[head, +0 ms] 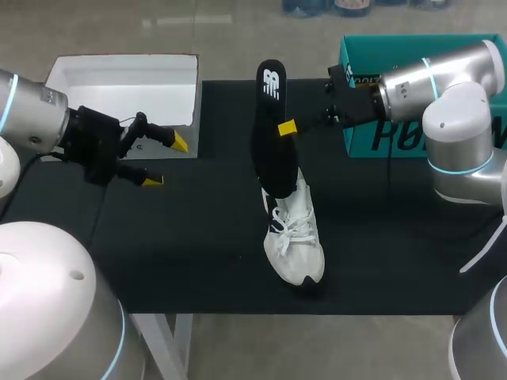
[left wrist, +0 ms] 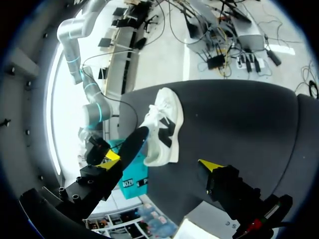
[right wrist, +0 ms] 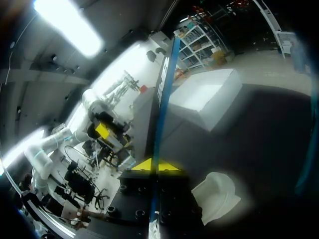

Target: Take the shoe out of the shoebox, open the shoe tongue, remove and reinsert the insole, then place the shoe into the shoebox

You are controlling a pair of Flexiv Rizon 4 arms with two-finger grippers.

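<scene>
A white shoe with white laces stands on the black table, a little toward 6 o'clock from the middle, and its toe points to 6 o'clock. A black insole is in the air above the shoe, out of its opening, and leans toward 12 o'clock. Its near end is free in the air over the shoe. The right gripper comes in from 2 o'clock and is clenched on the insole at about its middle. In the right wrist view the two yellow tips press the thin edge of the insole from both sides, and the shoe lies just beside and under the fingers. The right arm passes over a teal box, which stands at the 2 o'clock corner of the table. A white box with its open side up stands at the 10 o'clock corner. The left gripper hangs at 9 o'clock, near this white box and well apart from the shoe. Its fingers are spread and hold nothing. In the left wrist view the shoe and the insole are ahead of the spread fingers, apart from them.
</scene>
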